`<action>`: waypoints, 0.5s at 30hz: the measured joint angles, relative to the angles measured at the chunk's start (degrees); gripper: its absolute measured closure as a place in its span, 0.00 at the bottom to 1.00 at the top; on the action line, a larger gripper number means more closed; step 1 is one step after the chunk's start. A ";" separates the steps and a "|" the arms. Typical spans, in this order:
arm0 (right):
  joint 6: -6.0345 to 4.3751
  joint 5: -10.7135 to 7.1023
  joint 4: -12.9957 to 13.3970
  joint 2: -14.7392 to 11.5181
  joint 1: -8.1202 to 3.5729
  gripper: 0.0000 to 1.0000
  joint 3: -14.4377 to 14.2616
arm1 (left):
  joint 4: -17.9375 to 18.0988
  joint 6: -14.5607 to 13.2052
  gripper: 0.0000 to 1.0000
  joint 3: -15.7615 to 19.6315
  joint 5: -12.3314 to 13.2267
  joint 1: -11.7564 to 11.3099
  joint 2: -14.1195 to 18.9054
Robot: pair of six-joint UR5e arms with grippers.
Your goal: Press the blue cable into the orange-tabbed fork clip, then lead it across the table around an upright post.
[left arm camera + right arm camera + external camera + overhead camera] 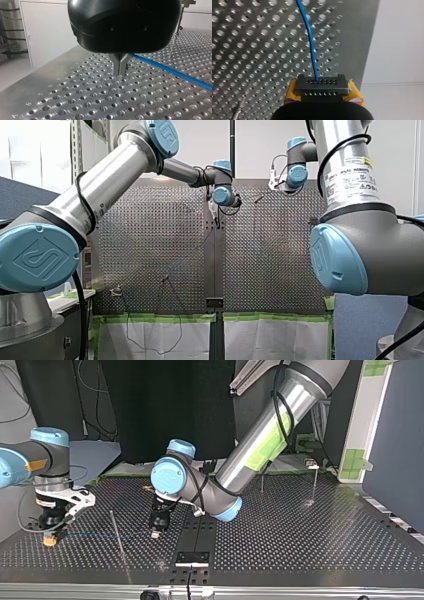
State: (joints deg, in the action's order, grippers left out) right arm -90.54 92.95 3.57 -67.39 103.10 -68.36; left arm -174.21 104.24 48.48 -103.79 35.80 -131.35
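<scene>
Left gripper: metal fingers pinched shut on the blue cable, tips close over the table. Cable out from right beside those fingers and away over the holes.

Seen from across the table: low down, just left of the middle. Right gripper at the lower left, squeezed on the same cable, yellow pads showing. Blue line stretched between the two, just above the table. Thin post upright between them, right by the cable; touching or not, cannot tell.
</scene>
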 joint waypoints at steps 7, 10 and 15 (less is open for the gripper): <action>0.11 -0.24 0.50 0.73 -0.11 1.00 -1.80 | -0.04 0.08 1.00 0.00 0.03 -0.29 -0.06; -0.01 -0.44 0.86 0.89 -0.02 1.00 -3.24 | -0.03 0.24 1.00 0.04 0.02 -0.36 -0.11; -0.28 -1.15 1.67 1.08 0.29 1.00 -5.51 | -0.07 0.41 1.00 0.07 0.02 -0.45 -0.12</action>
State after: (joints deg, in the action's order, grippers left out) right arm -90.82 91.80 5.24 -66.31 103.39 -73.87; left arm -174.28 104.64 48.55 -103.77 35.35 -131.47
